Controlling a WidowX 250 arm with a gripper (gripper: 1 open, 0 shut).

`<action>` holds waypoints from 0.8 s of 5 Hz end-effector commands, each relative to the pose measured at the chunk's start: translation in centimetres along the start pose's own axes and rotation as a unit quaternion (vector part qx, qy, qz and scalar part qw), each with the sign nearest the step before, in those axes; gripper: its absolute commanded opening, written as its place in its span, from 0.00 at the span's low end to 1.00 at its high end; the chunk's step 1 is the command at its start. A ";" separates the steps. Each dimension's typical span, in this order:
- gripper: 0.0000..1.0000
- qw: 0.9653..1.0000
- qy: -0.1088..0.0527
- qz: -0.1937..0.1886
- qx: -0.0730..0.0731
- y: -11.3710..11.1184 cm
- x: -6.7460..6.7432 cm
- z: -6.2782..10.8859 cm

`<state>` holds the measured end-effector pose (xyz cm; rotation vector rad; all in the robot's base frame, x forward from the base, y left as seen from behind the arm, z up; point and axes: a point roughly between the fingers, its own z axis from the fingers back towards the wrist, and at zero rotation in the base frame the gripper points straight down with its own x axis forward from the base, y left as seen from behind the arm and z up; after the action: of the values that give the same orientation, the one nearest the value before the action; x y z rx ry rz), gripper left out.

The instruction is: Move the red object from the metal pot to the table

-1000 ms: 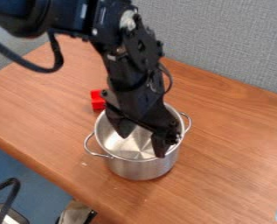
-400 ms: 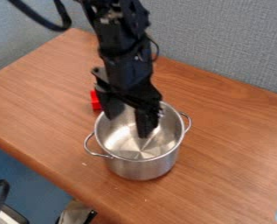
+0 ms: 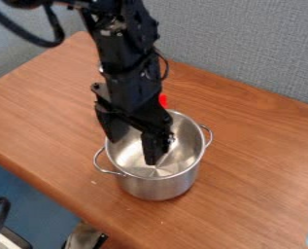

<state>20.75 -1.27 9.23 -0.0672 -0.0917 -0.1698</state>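
Note:
The metal pot stands on the wooden table near its front edge, shiny, with small loop handles; what I see of its inside holds nothing. My gripper points down over the pot's left half, open, its dark fingers spread and reaching below the rim, with nothing between them. Of the red object only a small bright patch shows, behind the arm and beyond the pot at table level; the arm hides the rest.
A blue-grey wall runs behind the table. The table's front edge slants just left of the pot, with dark cables and a pale item below it. Bare wood lies left and right of the pot.
The arm has shifted left in the picture and turned a little, staying open. The red patch, seen before at the arm's left, now shows at its right.

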 end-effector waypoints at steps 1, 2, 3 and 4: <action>1.00 1.000 -0.003 -0.003 -0.004 -0.3 0.9 0.7; 1.00 1.000 0.005 0.004 -0.013 -0.3 1.7 1.0; 1.00 1.000 0.013 0.008 -0.022 -0.5 1.9 1.0; 1.00 0.999 0.015 -0.020 -0.032 -2.1 2.8 -0.2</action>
<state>22.26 -3.62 8.56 -0.1245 -0.0191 -0.2090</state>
